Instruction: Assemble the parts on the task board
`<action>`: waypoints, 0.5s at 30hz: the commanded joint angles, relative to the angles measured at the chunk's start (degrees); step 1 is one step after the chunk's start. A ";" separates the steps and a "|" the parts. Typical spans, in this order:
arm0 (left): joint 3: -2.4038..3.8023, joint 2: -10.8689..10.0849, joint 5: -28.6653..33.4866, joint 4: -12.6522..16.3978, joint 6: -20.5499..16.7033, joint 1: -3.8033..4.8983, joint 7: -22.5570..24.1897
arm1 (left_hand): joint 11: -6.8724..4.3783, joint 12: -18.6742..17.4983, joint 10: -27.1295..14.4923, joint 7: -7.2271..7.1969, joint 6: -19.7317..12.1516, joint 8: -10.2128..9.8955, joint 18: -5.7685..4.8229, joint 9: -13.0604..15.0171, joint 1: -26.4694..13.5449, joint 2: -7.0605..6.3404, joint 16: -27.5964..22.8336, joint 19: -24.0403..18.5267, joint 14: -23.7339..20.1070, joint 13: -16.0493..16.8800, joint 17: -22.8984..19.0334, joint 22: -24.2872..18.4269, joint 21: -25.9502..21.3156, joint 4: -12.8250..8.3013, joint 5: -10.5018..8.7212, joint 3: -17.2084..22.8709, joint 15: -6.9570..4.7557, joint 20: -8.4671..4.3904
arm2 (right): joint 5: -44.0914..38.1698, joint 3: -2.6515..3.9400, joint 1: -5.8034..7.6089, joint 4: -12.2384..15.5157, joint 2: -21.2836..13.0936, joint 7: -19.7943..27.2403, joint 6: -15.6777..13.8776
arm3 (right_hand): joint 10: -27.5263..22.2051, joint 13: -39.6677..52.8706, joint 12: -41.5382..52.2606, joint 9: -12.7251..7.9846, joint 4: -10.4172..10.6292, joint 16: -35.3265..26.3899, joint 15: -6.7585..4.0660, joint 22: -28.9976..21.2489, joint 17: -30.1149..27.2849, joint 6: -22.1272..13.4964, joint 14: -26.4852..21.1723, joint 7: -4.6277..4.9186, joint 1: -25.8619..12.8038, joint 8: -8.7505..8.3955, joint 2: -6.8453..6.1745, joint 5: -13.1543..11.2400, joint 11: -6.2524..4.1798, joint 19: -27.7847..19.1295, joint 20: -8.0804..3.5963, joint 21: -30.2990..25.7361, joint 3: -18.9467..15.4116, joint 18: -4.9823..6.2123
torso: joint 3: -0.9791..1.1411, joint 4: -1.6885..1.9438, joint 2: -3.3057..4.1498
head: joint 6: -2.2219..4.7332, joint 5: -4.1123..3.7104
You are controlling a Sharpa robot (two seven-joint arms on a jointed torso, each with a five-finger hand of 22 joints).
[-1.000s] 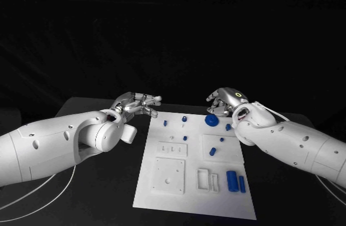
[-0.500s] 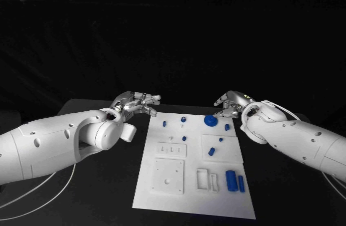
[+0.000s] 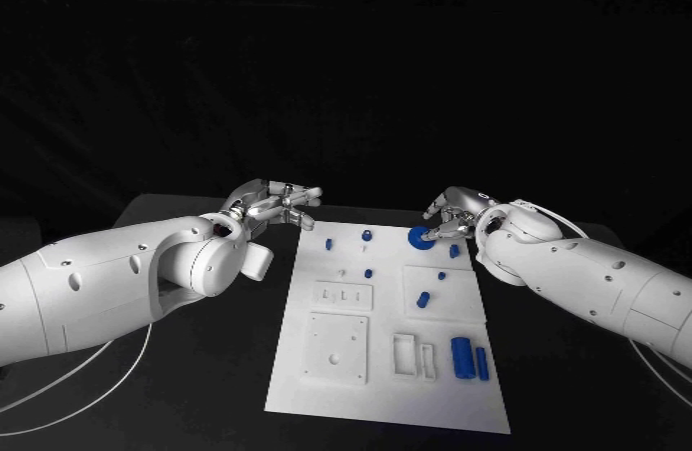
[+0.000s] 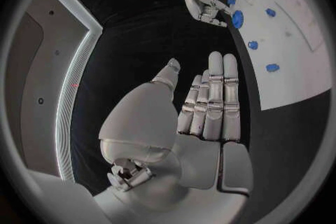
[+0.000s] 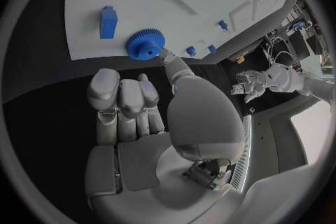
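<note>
- The white rectangular task board (image 3: 387, 341) is seen lying in the middle of the black table (image 3: 188, 371), with small blue parts spread over it.
- A round blue toothed gear (image 3: 423, 237) is found at the board's far right corner.
- The silver right hand (image 3: 459, 214) is placed at that gear; its thumb tip touches the gear's rim while the other fingers are curled in, holding nothing.
- The silver left hand (image 3: 274, 204) is held above the table just left of the board's far corner, fingers stretched out straight side by side, nothing in it.
- Two blue bars (image 3: 470, 360) are seen lying side by side near the board's near right edge.
</note>
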 commanded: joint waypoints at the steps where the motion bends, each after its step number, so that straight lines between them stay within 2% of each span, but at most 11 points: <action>1: 0.05 0.21 -0.02 0.00 1.10 0.07 0.25 | -0.31 0.05 0.00 -0.28 -0.04 -0.01 0.00 0.07 0.14 -0.24 0.04 -0.27 -0.16 0.07 -0.09 -0.09 0.29 -0.13 0.29 0.26 0.01 -0.01 | -1.80 0.02 -0.13 -0.63 0.42 -0.75 1.95 | 0.54 0.08 0.25 0.03 0.26 0.16 0.02 6.44 0.12 -0.34 0.54 0.03 0.07 -0.02 -0.22 0.20 0.04 2.96 0.40 0.32 0.04 -0.08 | -0.04 0.01 -0.06 | -0.11 0.06; 15: 0.04 0.31 -0.07 -0.07 1.15 0.05 0.21 | -0.31 0.05 0.00 -0.28 -0.04 -0.01 0.00 0.07 0.14 -0.24 0.04 -0.27 -0.16 0.07 -0.09 -0.09 0.29 -0.13 0.29 0.26 0.01 -0.01 | -1.83 0.01 -1.09 -2.43 1.83 -0.48 3.01 | 0.59 0.28 0.13 0.01 0.96 0.20 0.04 6.47 0.55 -0.44 0.62 0.05 -0.53 0.00 -0.10 1.05 0.06 2.92 0.42 0.66 -0.23 -0.08 | 0.02 0.04 -0.09 | -0.37 0.28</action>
